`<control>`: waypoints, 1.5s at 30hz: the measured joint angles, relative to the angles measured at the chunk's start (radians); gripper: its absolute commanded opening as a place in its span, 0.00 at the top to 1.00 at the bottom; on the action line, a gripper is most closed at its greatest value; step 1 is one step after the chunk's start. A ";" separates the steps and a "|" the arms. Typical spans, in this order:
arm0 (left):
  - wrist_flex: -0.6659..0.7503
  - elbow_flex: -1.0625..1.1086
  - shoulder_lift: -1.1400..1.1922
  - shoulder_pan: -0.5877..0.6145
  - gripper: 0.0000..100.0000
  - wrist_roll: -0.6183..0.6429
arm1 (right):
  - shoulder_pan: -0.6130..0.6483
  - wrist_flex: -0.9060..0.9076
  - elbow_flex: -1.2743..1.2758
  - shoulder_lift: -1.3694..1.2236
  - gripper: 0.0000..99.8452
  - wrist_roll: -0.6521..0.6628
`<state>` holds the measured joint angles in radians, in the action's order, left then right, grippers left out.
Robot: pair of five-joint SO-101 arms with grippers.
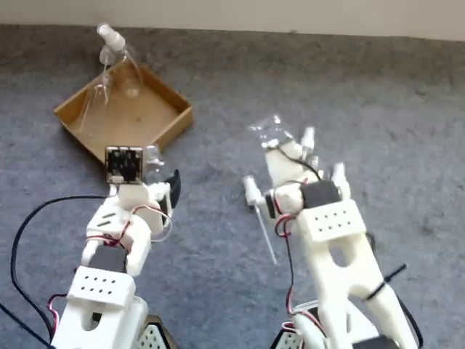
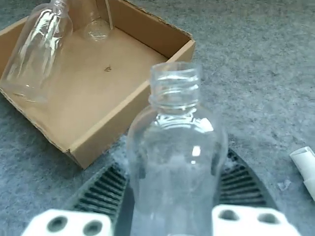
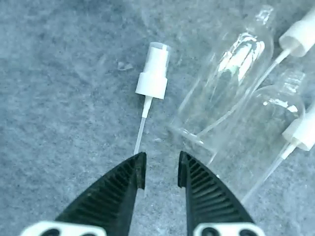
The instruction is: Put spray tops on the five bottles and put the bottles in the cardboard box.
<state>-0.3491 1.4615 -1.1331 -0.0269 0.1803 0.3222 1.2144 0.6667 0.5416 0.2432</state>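
Note:
My left gripper (image 2: 174,191) is shut on a clear bottle (image 2: 174,147) with an open neck and no top, held upright just outside the near corner of the cardboard box (image 2: 128,105). In the high view this bottle (image 1: 152,166) sits beside the box's front wall (image 1: 171,131). Two bottles (image 2: 37,49) (image 2: 96,24) are in the box; one (image 1: 120,62) carries a white spray top. My right gripper (image 3: 161,172) is open above the tube of a loose spray top (image 3: 152,71) lying on the carpet. Beside it lie two clear bottles (image 3: 231,69) (image 3: 266,128).
Two more spray tops (image 3: 298,37) (image 3: 302,132) lie by the loose bottles, their tubes crossing them. A spray top (image 2: 305,164) shows at the edge of the left wrist view. Grey carpet (image 1: 218,247) lies open between the two arms.

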 measured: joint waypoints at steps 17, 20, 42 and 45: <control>0.060 0.014 -0.005 -0.012 0.99 0.000 | 0.012 0.198 -0.549 -0.591 0.89 -0.064; 0.060 0.017 -0.068 -0.012 0.99 0.000 | 0.054 0.242 -0.631 -0.640 0.89 -0.064; -0.219 0.215 -0.663 -0.015 0.93 -0.048 | 0.117 0.236 -0.727 -0.853 0.83 -0.064; -0.219 0.215 -0.663 -0.015 0.93 -0.048 | 0.117 0.236 -0.727 -0.853 0.83 -0.064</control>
<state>-0.5685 1.6763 -1.7960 -0.0422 0.1327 0.4388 1.4507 -0.0606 -0.3115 0.1788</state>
